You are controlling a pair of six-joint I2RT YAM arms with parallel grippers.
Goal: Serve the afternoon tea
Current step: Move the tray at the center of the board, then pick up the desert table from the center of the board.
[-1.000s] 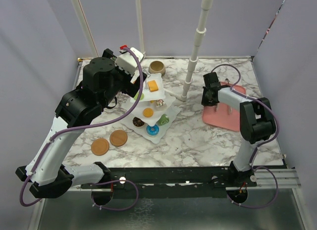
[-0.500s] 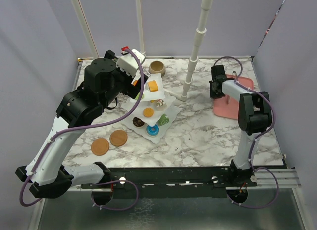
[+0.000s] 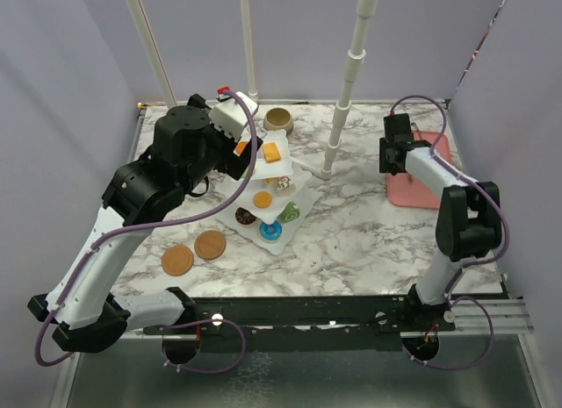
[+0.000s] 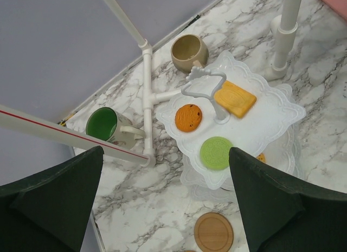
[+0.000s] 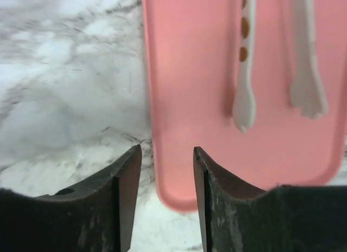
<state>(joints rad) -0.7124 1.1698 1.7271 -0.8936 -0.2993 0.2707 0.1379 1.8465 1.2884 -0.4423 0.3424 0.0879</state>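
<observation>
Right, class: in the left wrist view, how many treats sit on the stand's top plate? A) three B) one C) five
A: the top plate carries an orange cookie, a green macaron and a yellow biscuit slab.

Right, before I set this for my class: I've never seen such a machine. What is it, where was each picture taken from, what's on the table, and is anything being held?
These are two robot arms bolted at the table's near edge. The overhead picture looks down from behind them. The other two come from a camera on each wrist, so the dark shapes there are fingers. On the marble-patterned table are a white three-tier stand of wavy plates with toy pastries, a green-lined mug, a tan mug, two round wooden coasters and a flat pink rectangular tray carrying pale tongs. The left hand hangs open above the stand. The right hand is open over the tray's edge. Neither holds anything.
</observation>
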